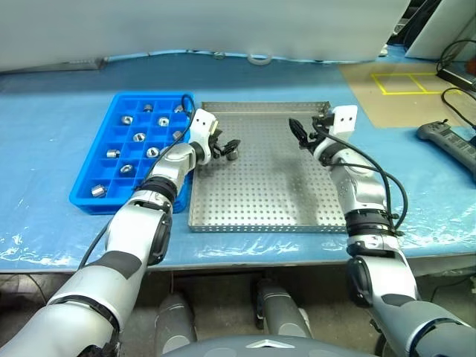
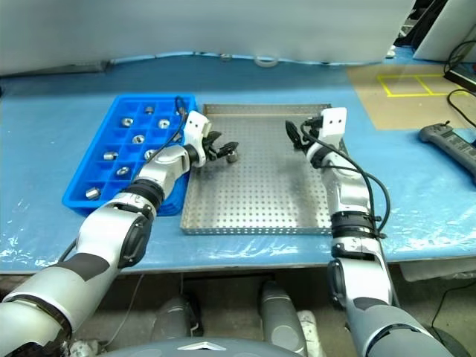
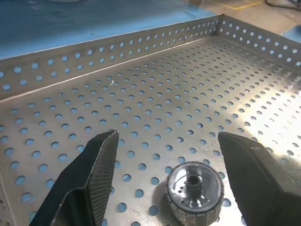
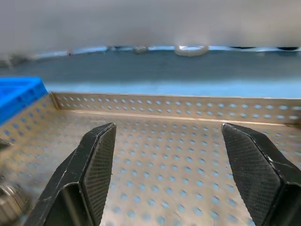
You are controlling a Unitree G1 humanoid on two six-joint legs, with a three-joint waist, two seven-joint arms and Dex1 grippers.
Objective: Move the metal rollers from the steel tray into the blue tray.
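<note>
The blue tray (image 1: 95, 195) lies at the left of the blue-covered table (image 1: 44, 134), its long side against the steel tray (image 1: 260, 216) to its right. Counting in the left eye view, about ten metal rollers (image 1: 140, 137) sit in its square compartments, one to a cell, though those nearest the left arm are partly hidden, so the count is not certain. One metal roller (image 3: 194, 190) lies on the perforated floor of the steel tray, near its left rear part, standing on end with its central hole facing up. The left gripper (image 1: 224, 149) reaches in over the steel tray's left rim, pointing roughly level and towards the right; its two black fingers (image 3: 96, 175) are spread wide, one on each side of that roller and touching it on neither. The right gripper (image 1: 299, 134) hangs over the steel tray's right rear part, its forearm rising from the near right corner, pointing level towards the far rim; its fingers (image 4: 96, 165) are likewise spread apart with nothing between them. Further right a grey handheld device (image 1: 446, 141) lies on the table.
</note>
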